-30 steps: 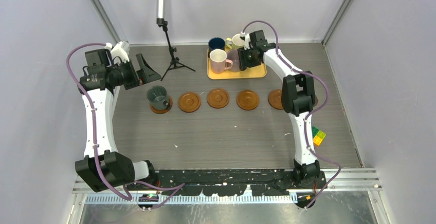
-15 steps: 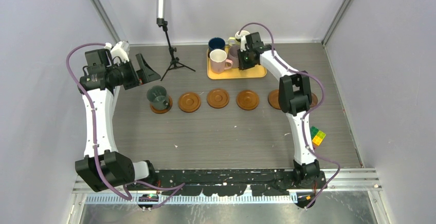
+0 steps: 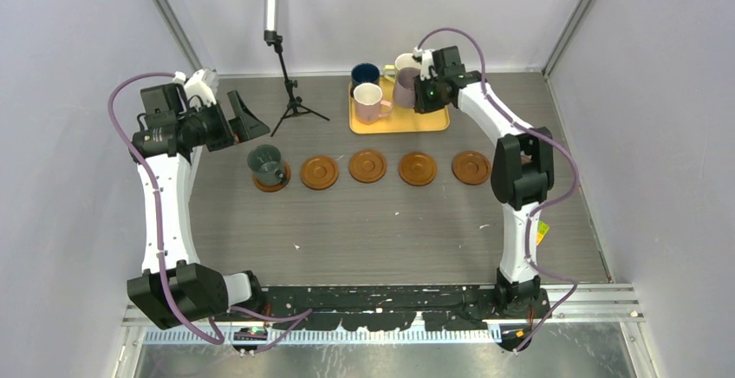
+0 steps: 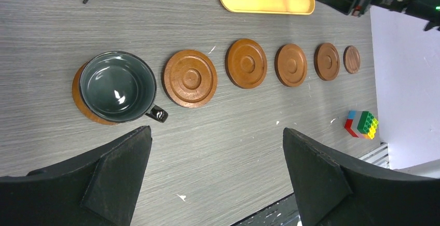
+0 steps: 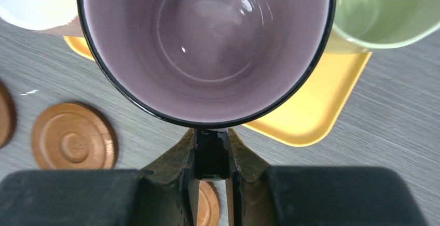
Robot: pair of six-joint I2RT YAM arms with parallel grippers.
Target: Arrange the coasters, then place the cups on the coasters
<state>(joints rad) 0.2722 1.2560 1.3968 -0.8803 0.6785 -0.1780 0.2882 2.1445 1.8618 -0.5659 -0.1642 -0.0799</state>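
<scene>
Overhead, the right gripper (image 3: 422, 90) pinches the mauve cup (image 3: 406, 86) by its handle over the back of the yellow tray (image 3: 407, 123), close to the pink cup (image 3: 368, 101), navy cup (image 3: 365, 74) and pale yellow cup (image 3: 406, 61). The left gripper (image 3: 238, 122) hangs with fingers spread wide, touching nothing, near the dark green cup (image 3: 265, 161), which sits on the leftmost coaster (image 3: 270, 185). To its right, 4 bare coasters (image 3: 367, 166) line up.

From the left wrist, the 2 wide-set fingers (image 4: 117, 179) frame the row: 6 coasters in all, 5 of them bare, with the toy block (image 4: 361, 124) well apart at the far end.

From the right wrist, the 2 fingertips (image 5: 179, 166) press on the black handle (image 5: 211, 156) from either side. The mauve cup is upright and fills the view, the light green cup (image 5: 384, 13) just beside it.

Against 1 second ago, the right jaws have narrowed onto the handle and the mauve cup has been lifted a little. The right elbow (image 3: 520, 170) has swung outward, uncovering the rest of the 5th coaster (image 3: 471, 167) and covering most of the toy block. The left arm has not moved.
</scene>
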